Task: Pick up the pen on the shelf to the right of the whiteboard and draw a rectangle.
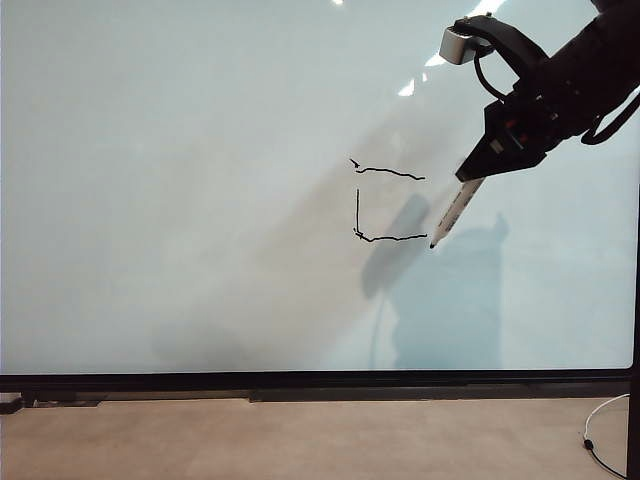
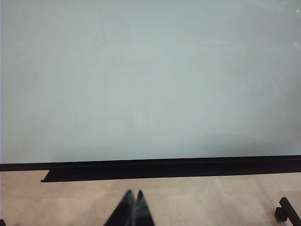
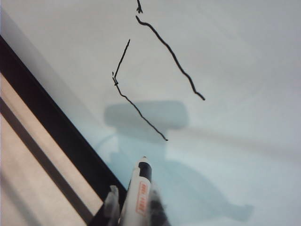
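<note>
Bright, even light; ceiling lamps glare as white spots on the whiteboard [image 1: 200, 200] top right in the exterior view. Right gripper [image 1: 478, 172] and pen [image 1: 455, 212] cast soft grey shadows below left. Nearest gripper parts blur in both wrist views.

The pen [image 1: 455, 212] tip sits just right of the rectangle [image 1: 388, 206] on the whiteboard [image 1: 180, 200].

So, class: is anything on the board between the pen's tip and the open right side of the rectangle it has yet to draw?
Nothing visible. The right gripper holds the pen; only bare whiteboard lies beside the unfinished rectangle.
</note>
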